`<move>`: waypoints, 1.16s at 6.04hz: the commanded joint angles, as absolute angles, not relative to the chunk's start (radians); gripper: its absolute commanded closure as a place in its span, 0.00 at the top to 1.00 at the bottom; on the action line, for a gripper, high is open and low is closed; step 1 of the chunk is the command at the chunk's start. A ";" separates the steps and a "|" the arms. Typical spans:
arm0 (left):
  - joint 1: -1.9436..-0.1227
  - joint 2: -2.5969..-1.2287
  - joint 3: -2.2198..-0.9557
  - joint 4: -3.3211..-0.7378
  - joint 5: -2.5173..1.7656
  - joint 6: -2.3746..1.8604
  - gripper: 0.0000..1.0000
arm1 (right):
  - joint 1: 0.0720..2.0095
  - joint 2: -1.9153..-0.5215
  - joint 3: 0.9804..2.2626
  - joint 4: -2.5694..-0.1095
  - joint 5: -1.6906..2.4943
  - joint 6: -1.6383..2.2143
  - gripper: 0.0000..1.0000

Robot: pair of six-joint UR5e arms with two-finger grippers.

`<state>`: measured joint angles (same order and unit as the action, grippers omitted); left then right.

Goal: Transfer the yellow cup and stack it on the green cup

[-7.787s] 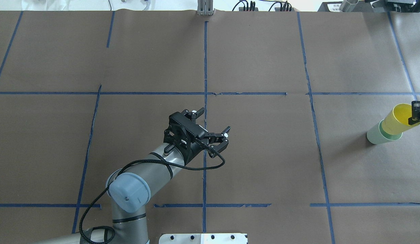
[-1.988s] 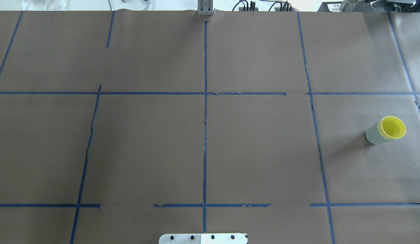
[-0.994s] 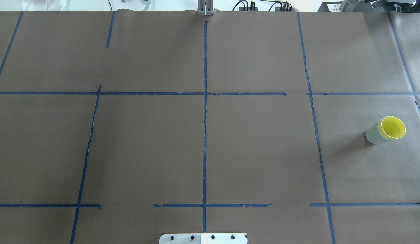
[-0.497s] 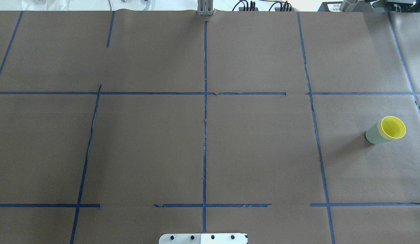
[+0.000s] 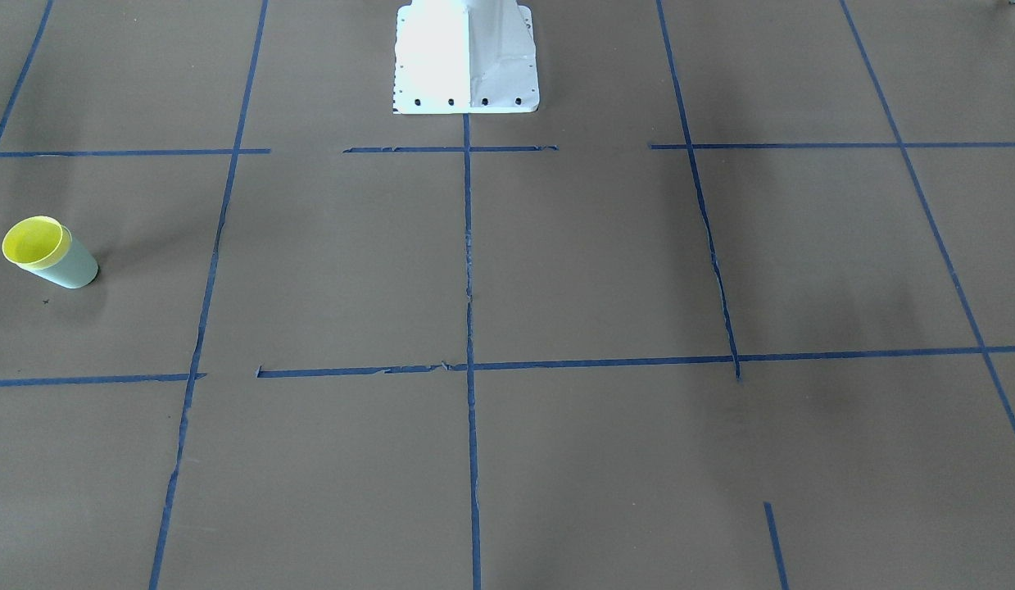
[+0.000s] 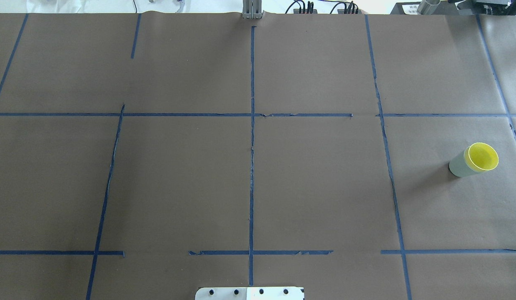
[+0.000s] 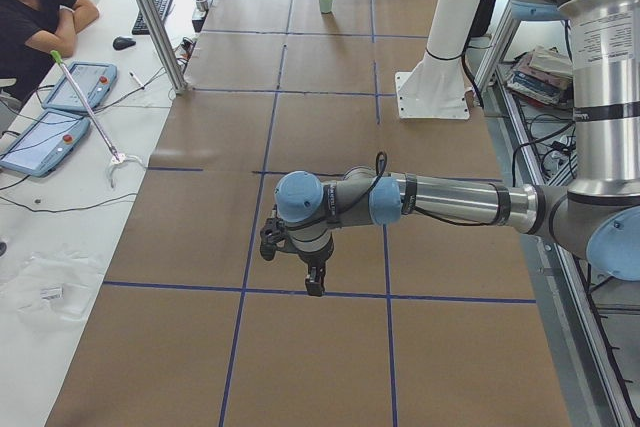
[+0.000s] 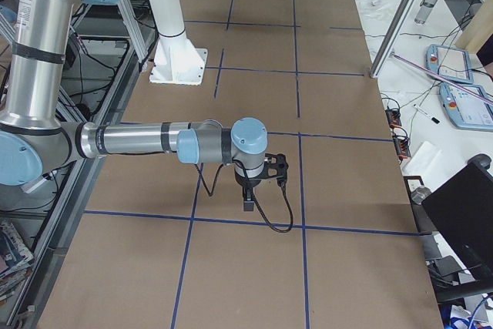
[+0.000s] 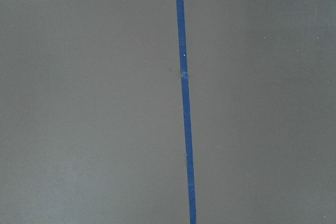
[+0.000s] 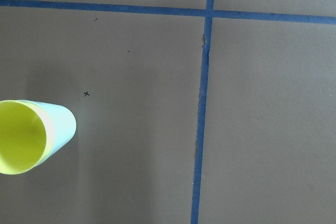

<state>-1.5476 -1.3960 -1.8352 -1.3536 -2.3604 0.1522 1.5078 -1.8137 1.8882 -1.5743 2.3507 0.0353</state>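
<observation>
The yellow cup point(image 6: 483, 157) sits nested inside the green cup point(image 6: 458, 164) at the table's right side, the pair leaning a little in the view. Both show at the left of the front-facing view, yellow cup point(image 5: 33, 241) in green cup point(image 5: 74, 267). The right wrist view shows the yellow cup point(image 10: 18, 137) in the green cup point(image 10: 62, 127) at its lower left. No gripper touches the cups. My left gripper point(image 7: 292, 259) hangs over bare table near that end's camera. My right gripper point(image 8: 258, 186) shows only in the exterior right view. I cannot tell if either is open.
Brown paper with blue tape lines point(image 6: 252, 125) covers the table. The white robot base plate point(image 6: 249, 293) is at the near edge. A person point(image 7: 30, 7) sits by a side table with tablets point(image 7: 75, 85) and a metal post point(image 7: 150, 17).
Since 7.8 s ago both arms have left the overhead view, and the yellow cup, then tilted at the right gripper, now sits deep in the green cup. Nothing moved in the last two seconds.
</observation>
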 commanded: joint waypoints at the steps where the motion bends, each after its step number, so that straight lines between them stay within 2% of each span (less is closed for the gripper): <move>1: -1.546 -1.396 -1.835 -1.350 -2.359 0.150 1.00 | 1.508 -1.818 1.890 -1.574 2.352 0.035 1.00; 7: -1.545 -1.405 -1.835 -1.355 -2.306 0.146 1.00 | 1.506 -1.818 1.890 -1.572 2.355 0.035 1.00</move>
<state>-1.5447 -1.4029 -1.8359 -1.3545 -2.3056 0.1458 1.5076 -1.8178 1.8898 -1.5723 2.3542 0.0360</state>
